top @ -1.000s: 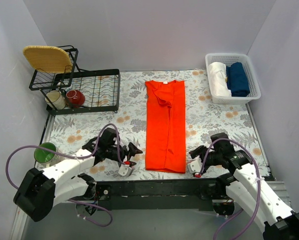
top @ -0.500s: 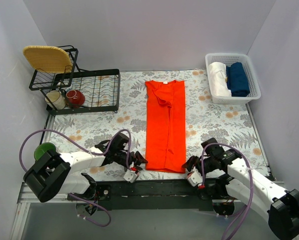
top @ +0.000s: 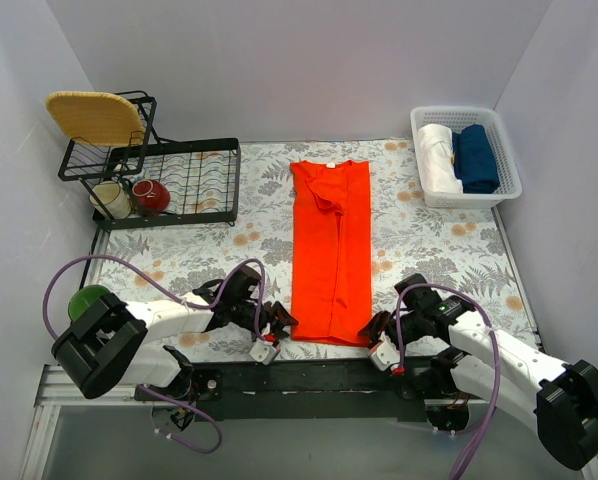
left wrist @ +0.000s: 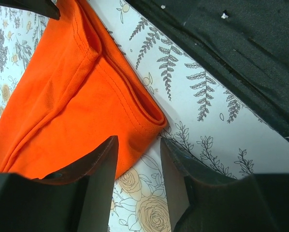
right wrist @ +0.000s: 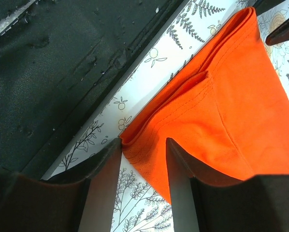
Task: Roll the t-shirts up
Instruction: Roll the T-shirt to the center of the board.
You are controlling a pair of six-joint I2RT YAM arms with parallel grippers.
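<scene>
The orange-red t-shirt (top: 331, 250) lies folded into a long strip down the middle of the floral cloth, collar end far, hem near. My left gripper (top: 282, 325) is open at the hem's near left corner; in the left wrist view the corner (left wrist: 135, 121) sits between the spread fingers (left wrist: 98, 179). My right gripper (top: 375, 328) is open at the near right corner; in the right wrist view the corner (right wrist: 149, 140) lies between its fingers (right wrist: 103, 179). Neither gripper holds the fabric.
A white basket (top: 508, 190) at the back right holds a white bundle (top: 438, 157) and a dark blue bundle (top: 476, 158). A black wire rack (top: 179, 185) with cups stands at the back left. A green cup (top: 91, 305) sits at the left edge. A black rail (top: 309, 378) runs along the near edge.
Both grippers have moved inward to the t-shirt's near corners, left from the left side and right from the right side. The t-shirt has not moved.
</scene>
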